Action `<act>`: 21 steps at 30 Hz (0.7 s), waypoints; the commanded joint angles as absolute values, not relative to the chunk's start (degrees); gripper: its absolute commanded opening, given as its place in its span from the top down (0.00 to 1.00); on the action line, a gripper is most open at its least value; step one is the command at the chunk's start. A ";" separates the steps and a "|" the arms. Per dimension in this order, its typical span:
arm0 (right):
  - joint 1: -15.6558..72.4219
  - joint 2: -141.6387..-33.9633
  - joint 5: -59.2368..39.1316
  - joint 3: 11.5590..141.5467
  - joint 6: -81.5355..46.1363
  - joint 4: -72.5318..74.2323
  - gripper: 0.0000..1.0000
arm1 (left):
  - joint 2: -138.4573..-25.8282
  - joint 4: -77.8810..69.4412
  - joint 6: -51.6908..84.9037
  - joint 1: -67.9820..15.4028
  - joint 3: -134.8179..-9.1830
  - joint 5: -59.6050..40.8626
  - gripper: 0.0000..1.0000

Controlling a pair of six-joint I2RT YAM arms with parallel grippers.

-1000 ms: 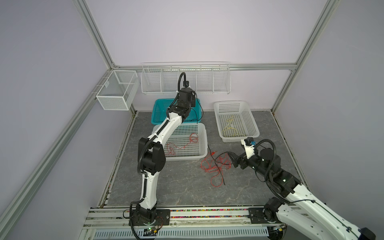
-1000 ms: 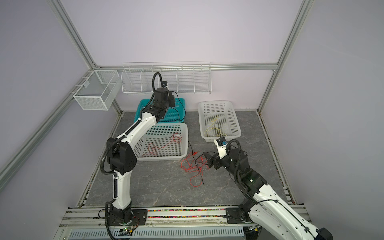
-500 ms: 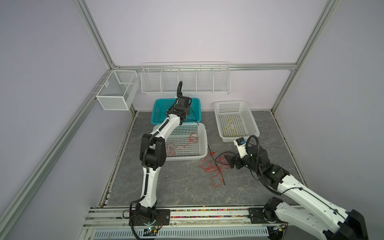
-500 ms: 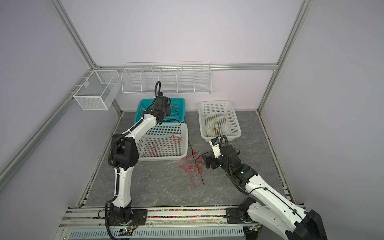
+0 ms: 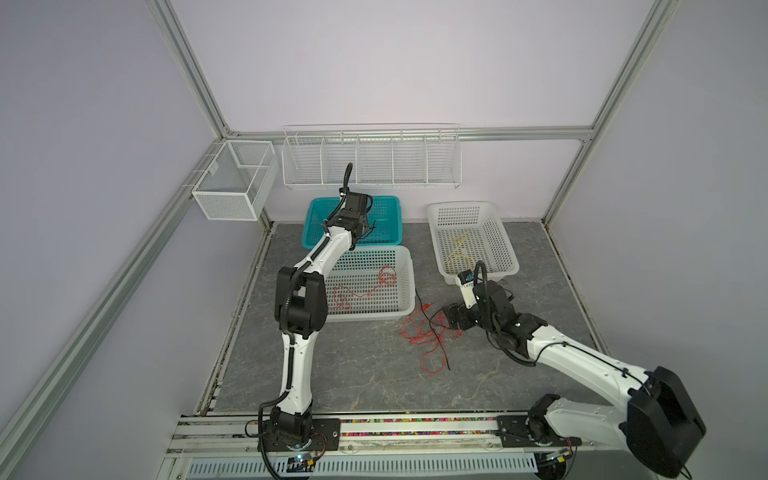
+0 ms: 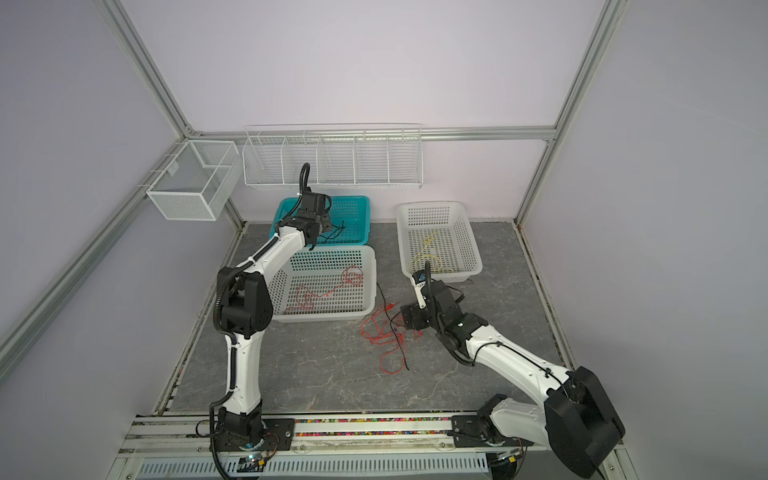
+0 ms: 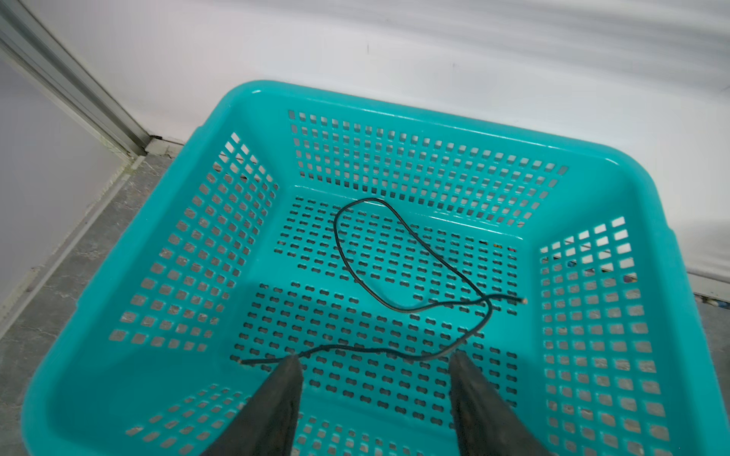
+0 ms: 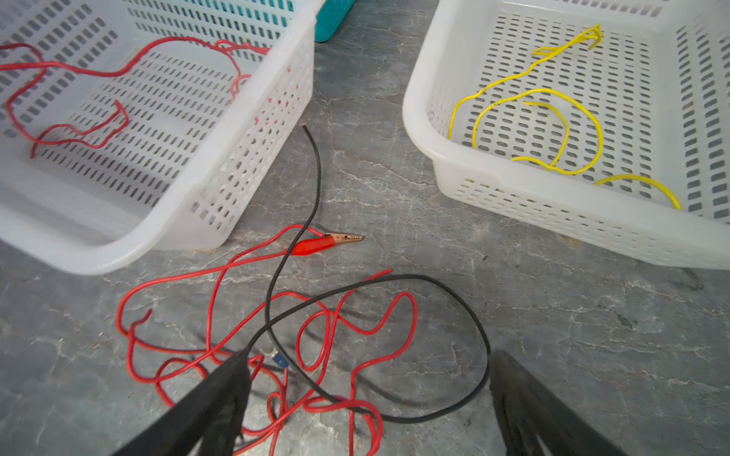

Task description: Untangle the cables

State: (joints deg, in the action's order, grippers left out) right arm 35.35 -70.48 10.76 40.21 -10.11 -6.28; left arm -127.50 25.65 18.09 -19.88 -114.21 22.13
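Both top views look down from high over the front rail (image 5: pixel 415 432), far off, sharing nearly the whole scene. The left wrist camera sits just behind the left gripper (image 7: pixel 375 355), close over the teal basket (image 7: pixel 395 107) ahead of it. The right wrist camera looks low past the right gripper (image 8: pixel 369 355) at the cables (image 8: pixel 300 304) just beyond its tips.

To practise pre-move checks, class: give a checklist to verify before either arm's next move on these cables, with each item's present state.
1. Left gripper open, clamping nothing: ok.
2. Sorted black cable lying inside teal basket: ok.
3. Right gripper open over the tangle: ok.
4. Loose black cable free of the red cables: not ok, they cross.
5. Right gripper's fingers clear of the cables: cannot tell.
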 commanded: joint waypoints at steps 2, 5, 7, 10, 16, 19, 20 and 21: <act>33.47 -73.70 17.70 43.18 -15.35 -10.23 0.08 | -123.24 23.69 16.76 -20.80 -109.92 19.33 0.35; 32.39 -74.65 19.21 43.04 -16.88 -11.76 0.09 | -120.33 21.77 15.57 -22.12 -106.20 17.73 0.32; 31.66 -74.99 19.62 42.08 -17.53 -11.63 0.09 | -118.54 20.88 14.84 -23.46 -104.01 17.07 0.31; 30.33 -76.47 19.06 41.15 -18.34 -11.22 0.11 | -115.91 18.53 13.53 -26.04 -100.49 17.21 0.31; 27.62 -80.91 17.53 39.23 -19.33 -8.34 0.27 | -108.80 6.95 10.36 -30.38 -89.76 12.88 0.32; 26.44 -83.35 16.16 38.51 -20.46 -7.06 0.33 | -105.48 3.17 10.54 -31.18 -85.89 9.85 0.32; 26.22 -84.17 15.66 38.33 -20.73 -6.59 0.35 | -104.46 2.13 10.68 -31.41 -84.83 9.31 0.32; 26.03 -85.15 15.32 38.21 -21.14 -6.02 0.36 | -103.52 1.11 10.72 -31.69 -83.68 9.23 0.32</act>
State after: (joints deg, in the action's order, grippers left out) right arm 26.65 -83.59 16.84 39.40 -19.31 -8.82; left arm -106.24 7.29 11.44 -31.81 -85.69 11.90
